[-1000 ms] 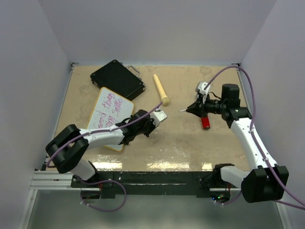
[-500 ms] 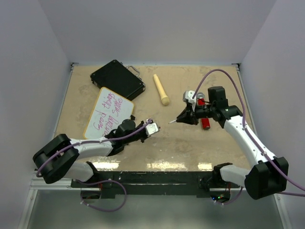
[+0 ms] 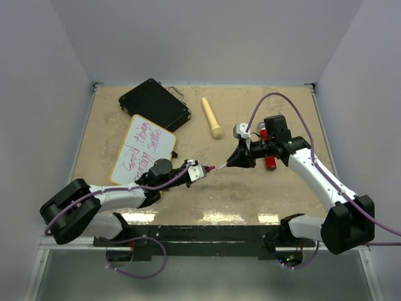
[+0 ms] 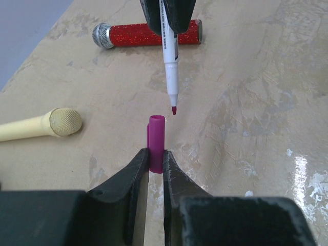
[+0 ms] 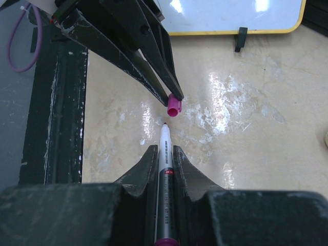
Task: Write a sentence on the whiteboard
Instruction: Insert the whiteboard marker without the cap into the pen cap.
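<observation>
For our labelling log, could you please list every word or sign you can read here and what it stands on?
"Good things": first line of the sentence on the whiteboard.
Second line of it: too blurred to read.
Print on the marker barrel: too small to read.
No other text shows.

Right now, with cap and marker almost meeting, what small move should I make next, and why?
Probably ease the right gripper forward with a slight sideways nudge, so the marker tip enters the cap. The left gripper holds the cap open-end toward the tip, a small gap and offset between them. The sentence is on the whiteboard, so capping seems next.
</observation>
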